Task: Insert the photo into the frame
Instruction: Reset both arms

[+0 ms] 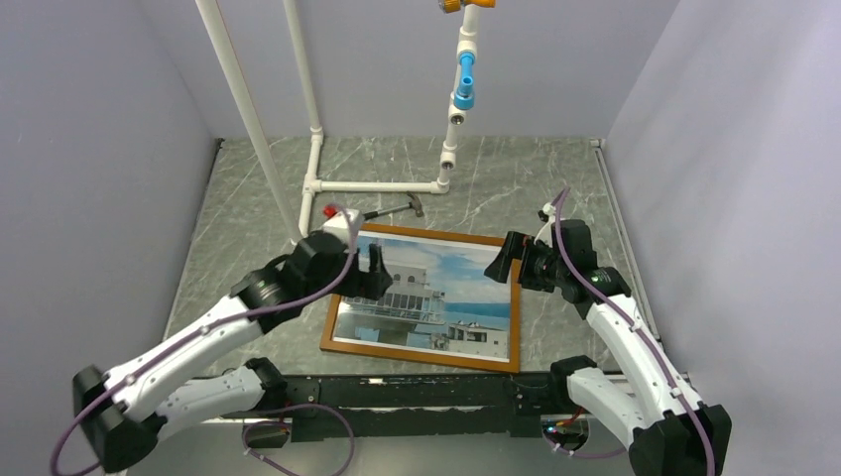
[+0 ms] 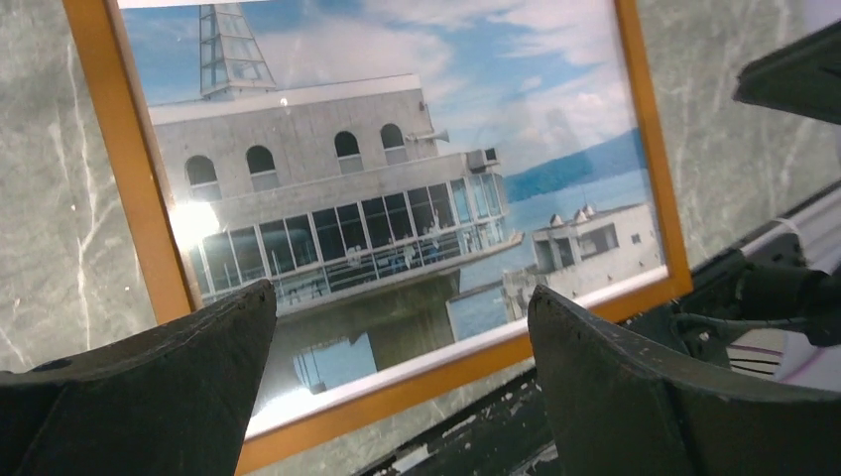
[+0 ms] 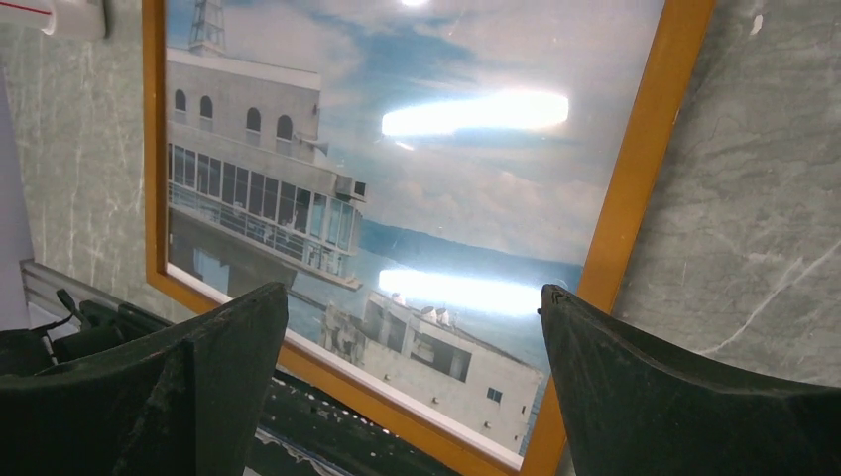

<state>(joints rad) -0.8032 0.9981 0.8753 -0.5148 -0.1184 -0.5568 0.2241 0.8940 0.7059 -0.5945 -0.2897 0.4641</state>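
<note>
Top external view showed the photo point(image 1: 436, 288) lying face up, building and sky readable, inside the frame point(image 1: 420, 358), which lay flat on the marble-patterned table point(image 1: 555, 188). Through both wrist cameras the print sat within the orange-brown rails on every side in view, with a thin white margin along the frame's near rail. It appeared seated rather than propped, which I judged to mean the placing was as good as done. Glare streaks across the sky suggested a glossy face. Whether the print lay fully level against the rails could not be told.

Over the frame's left rail hung the left gripper point(image 1: 372, 266), jaws spread wide with nothing between them. Off the frame's right rail, towards its far corner, the right gripper point(image 1: 501, 260) was likewise spread and empty. Neither touched frame or print, likely so the print could lie undisturbed.

The left arm stretched forward from its base, elbow bent, wrist pitched down at the frame. The right arm rose steeply and folded inward towards the frame. Beyond the frame's far rail lay a small hammer point(image 1: 397, 210) and a white pipe stand point(image 1: 377, 185).
</note>
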